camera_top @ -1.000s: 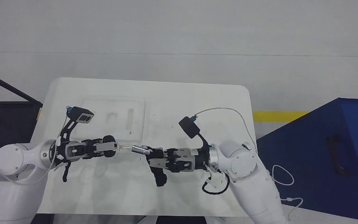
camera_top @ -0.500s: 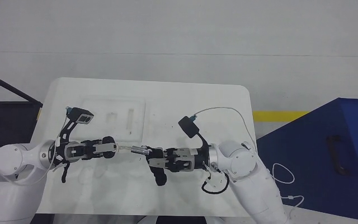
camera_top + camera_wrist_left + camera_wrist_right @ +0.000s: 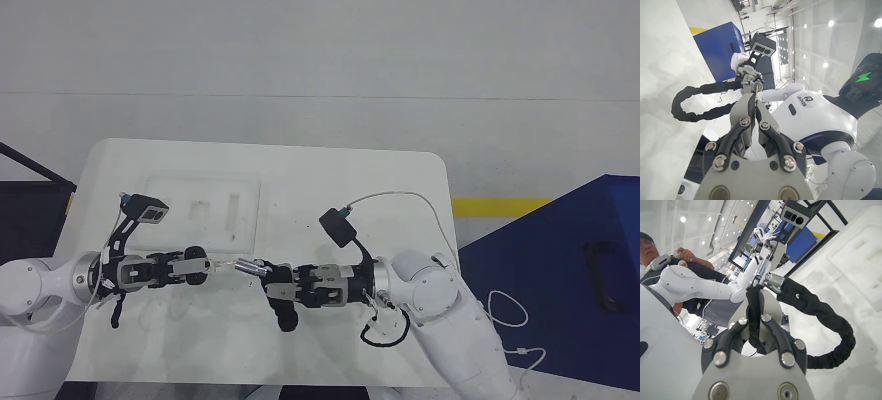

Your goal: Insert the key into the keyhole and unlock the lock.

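Probably a lab hall: ceiling lamps [image 3: 831,23]

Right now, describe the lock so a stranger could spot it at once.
Over the white table, look where the two arms meet near the robot's side. The right gripper holds the lock: a shiny metal cylinder with a black fabric-sleeved loop, unlike the small key pinched by the left gripper.

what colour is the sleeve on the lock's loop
Black sleeve, clearest in the right wrist view.
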### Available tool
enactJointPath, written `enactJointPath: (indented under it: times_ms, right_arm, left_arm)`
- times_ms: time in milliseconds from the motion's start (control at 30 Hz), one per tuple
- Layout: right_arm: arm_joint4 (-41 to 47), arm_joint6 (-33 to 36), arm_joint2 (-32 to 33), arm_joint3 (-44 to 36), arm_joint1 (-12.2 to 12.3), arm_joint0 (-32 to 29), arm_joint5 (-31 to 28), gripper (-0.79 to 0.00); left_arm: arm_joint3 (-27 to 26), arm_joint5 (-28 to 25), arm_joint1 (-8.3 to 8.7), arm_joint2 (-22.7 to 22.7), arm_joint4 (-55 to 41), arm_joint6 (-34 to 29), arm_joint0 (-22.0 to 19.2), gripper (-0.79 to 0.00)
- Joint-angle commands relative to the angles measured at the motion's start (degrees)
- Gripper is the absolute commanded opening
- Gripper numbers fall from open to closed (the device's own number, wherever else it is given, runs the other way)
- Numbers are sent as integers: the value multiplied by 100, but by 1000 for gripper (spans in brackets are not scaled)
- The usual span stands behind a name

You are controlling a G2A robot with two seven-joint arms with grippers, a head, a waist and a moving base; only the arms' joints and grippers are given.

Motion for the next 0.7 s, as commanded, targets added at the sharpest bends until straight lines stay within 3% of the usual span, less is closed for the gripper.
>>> enactJointPath:
  times_ms: [0, 467, 533, 667]
  right_arm:
    - [8, -4, -13, -3, 15, 9, 2, -785]
    - [99, 33, -123, 38, 118, 98, 10, -785]
    - [116, 88, -164, 97, 132, 119, 36, -785]
    - [206, 148, -213, 143, 140, 159, 38, -785]
  left_arm:
    - [1, -6, 3, -5, 15, -9, 8, -785]
    - [143, 114, 53, -60, 9, -331, -122, -785]
    - [25, 368, 110, 92, 65, -331, -157, -785]
    - [65, 345, 218, 153, 35, -331, -230, -785]
